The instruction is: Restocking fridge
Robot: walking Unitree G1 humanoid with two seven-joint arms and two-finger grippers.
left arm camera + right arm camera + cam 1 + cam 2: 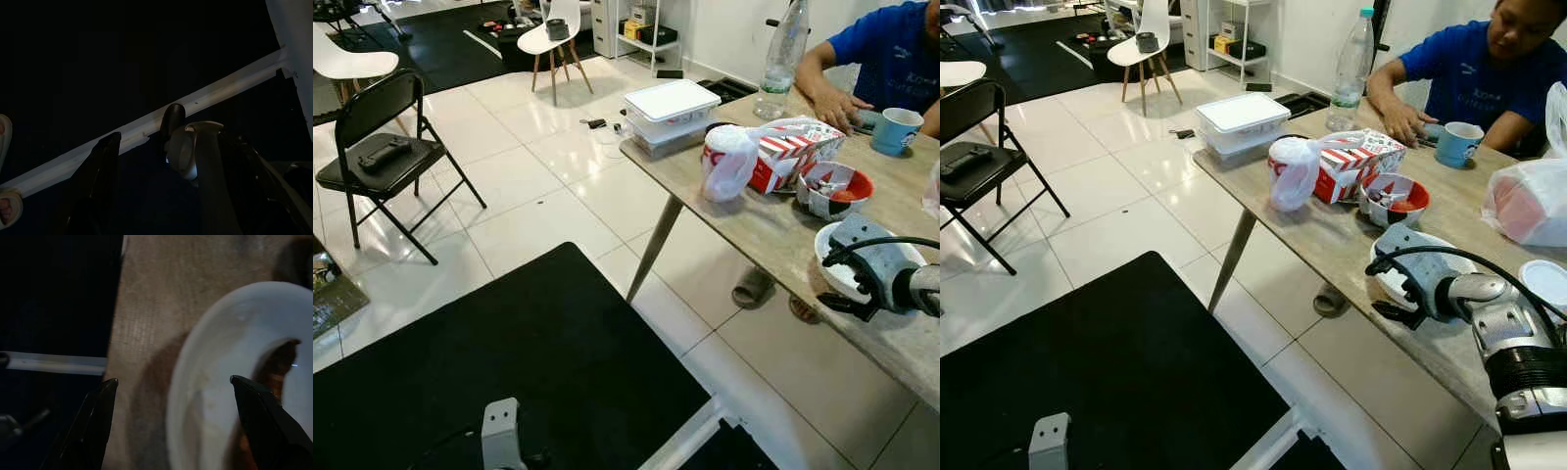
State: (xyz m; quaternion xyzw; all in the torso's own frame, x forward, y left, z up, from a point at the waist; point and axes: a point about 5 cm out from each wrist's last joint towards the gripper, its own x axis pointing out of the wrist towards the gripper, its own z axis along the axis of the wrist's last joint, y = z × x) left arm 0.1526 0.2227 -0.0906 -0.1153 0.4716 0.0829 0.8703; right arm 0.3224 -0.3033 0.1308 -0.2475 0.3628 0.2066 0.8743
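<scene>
**White bowl under my right claw**

Wood-grain table (773,230) runs from 12 to 4 o'clock in my left eye view; my right gripper (842,284) hangs over the white bowl (847,279) at 3 o'clock. A lidded plastic box (1239,119) sits at 12 in my right eye view, a person's hand (1410,119) at 1. My left wrist view is dark; my left gripper (142,139) is spread above black floor. My right wrist view shows my fingers (105,391) spread, 1 either side of the bowl's rim.

The right arm (1489,308) is silver with ribbed black joints, a looping black cable (1469,257) and tapered black claw fingers (261,418).
</scene>
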